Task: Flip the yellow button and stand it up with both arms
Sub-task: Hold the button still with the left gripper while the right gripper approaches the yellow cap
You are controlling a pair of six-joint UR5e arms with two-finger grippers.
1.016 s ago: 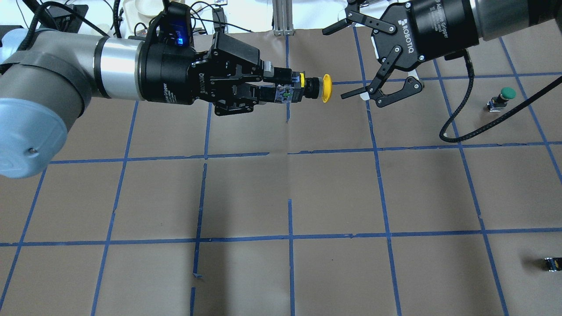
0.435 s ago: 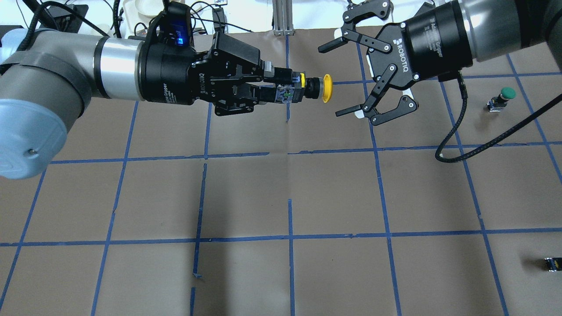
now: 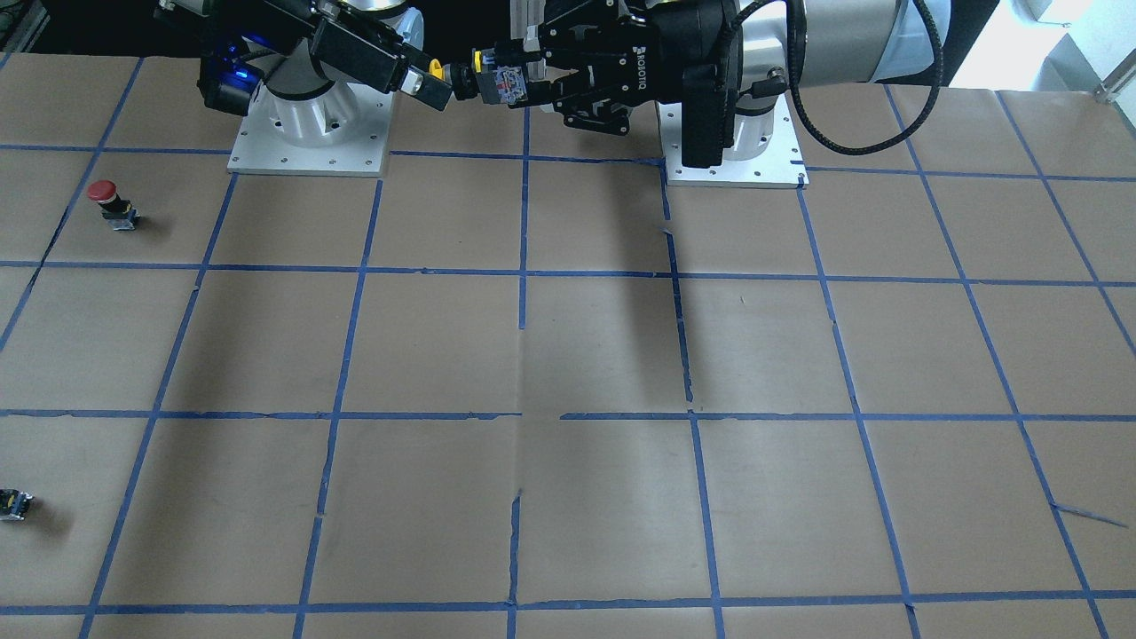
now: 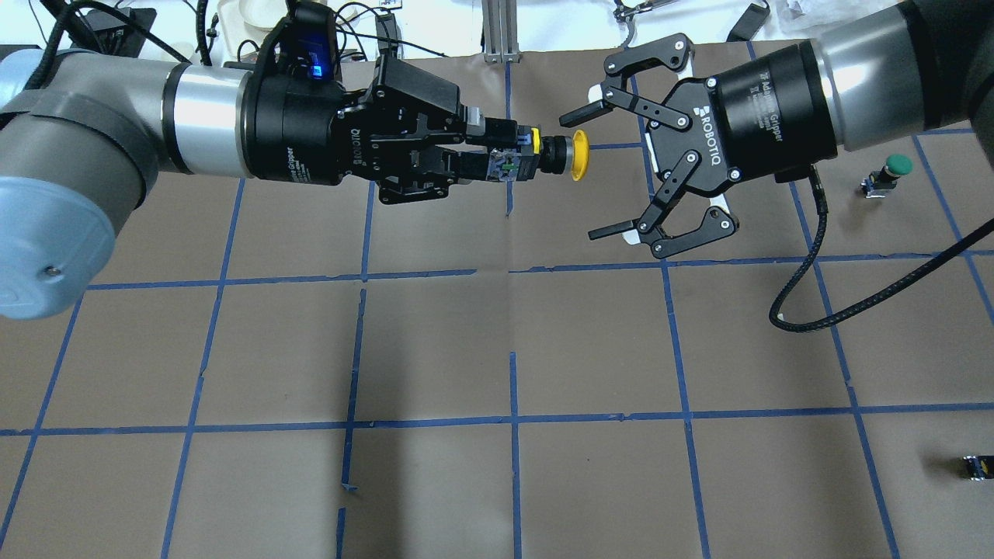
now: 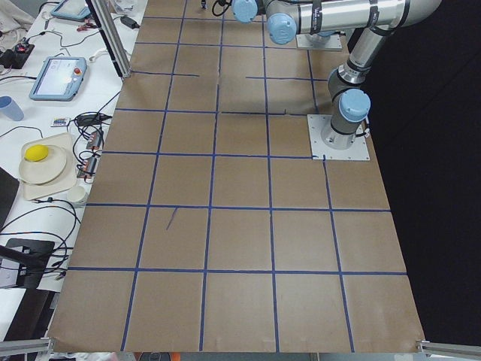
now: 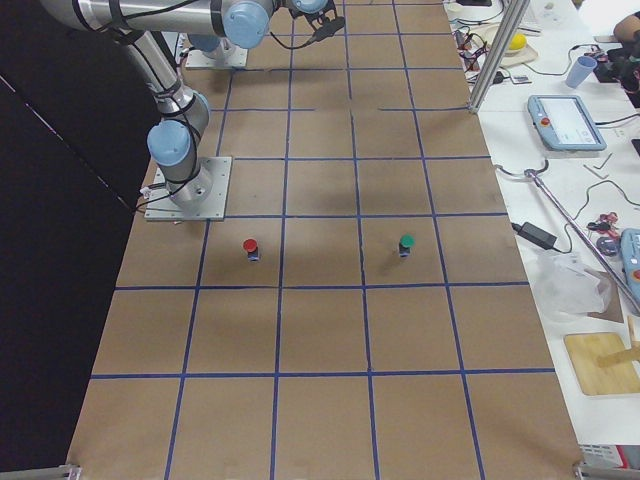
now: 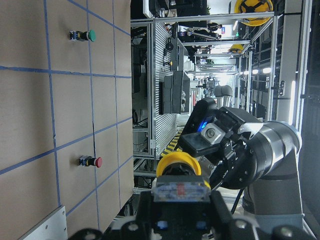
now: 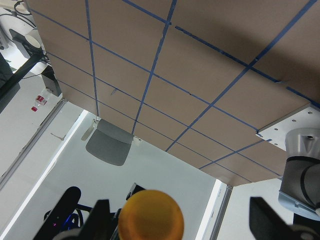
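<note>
Above the far middle of the worktop (image 4: 497, 349), well clear of the surface, you've got the yellow button (image 4: 553, 154) held sideways in the air. Its cap points to the robot's right and its switch body toward the left arm. The left gripper (image 4: 488, 150) lies horizontal with a level wrist, jaws pinching the black-and-grey body. Neck and cap stick out free past the tips.

The right arm comes in from the far right, forearm slanting toward centre, and the right gripper (image 4: 586, 177) faces the cap head-on. Its jaws are spread wide: in the overhead view one tip sits above the cap and one below. The cap is about level with the tips and closer to the upper one. You can't see any contact there. The right wrist view agrees, with the cap low centre between the two spread jaws. The front-facing view puts both grippers up by the arm bases.

Also on the worktop, on the robot's right:
- a green-capped button (image 4: 889, 172), standing
- a red-capped button (image 3: 111, 202), standing
</note>
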